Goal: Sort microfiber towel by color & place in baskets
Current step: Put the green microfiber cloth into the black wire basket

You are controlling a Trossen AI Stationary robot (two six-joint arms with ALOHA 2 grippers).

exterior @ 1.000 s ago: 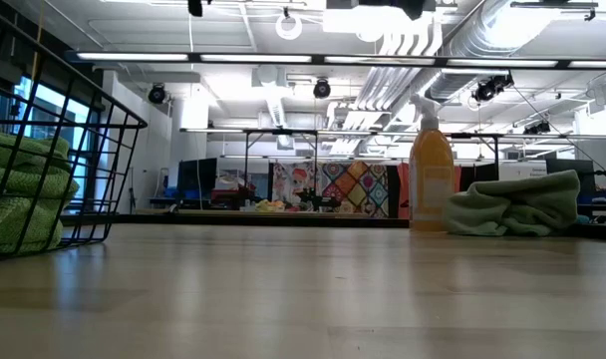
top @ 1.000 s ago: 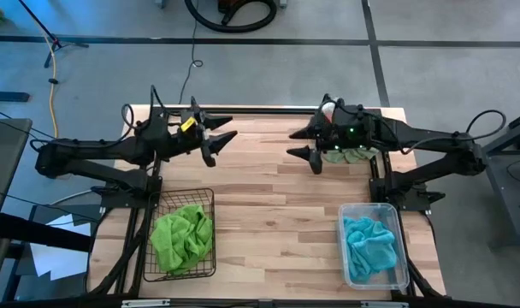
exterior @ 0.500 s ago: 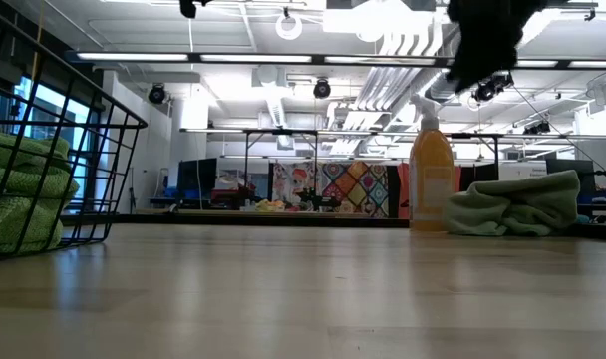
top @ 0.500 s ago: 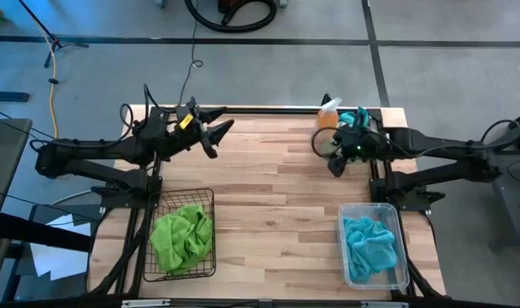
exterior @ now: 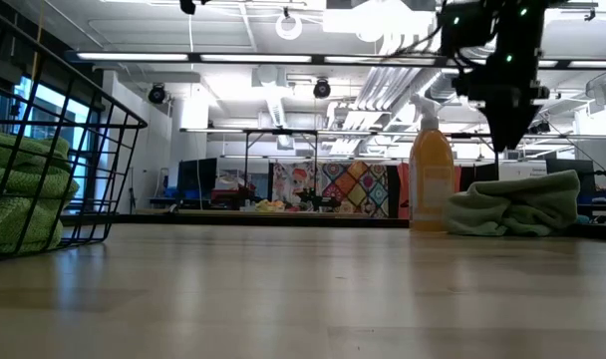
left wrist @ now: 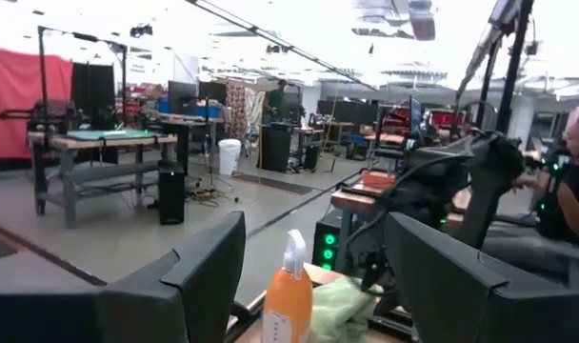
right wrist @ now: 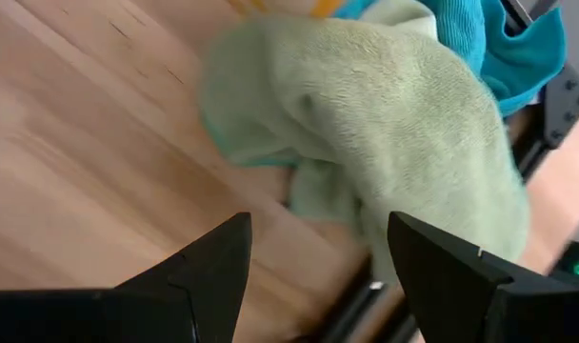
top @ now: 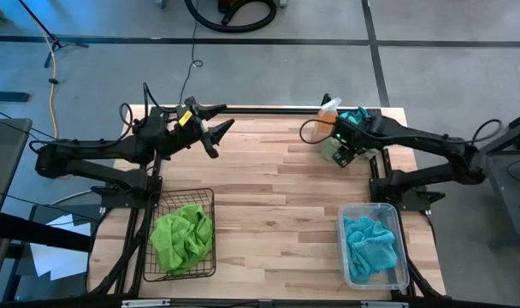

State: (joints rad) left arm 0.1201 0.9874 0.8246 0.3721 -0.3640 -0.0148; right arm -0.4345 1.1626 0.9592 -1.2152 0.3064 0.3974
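Peeking behind green towel (right wrist: 385,143), turquoise towel (right wrist: 518,43)

no readable text, labels, brand marks or numbers in any view. the orange spray bottle (exterior: 431,189) has a pale label patch (left wrist: 275,329) in the left wrist view, but it's too small to read. the colourful panels in the room behind are patterns, not lettering.
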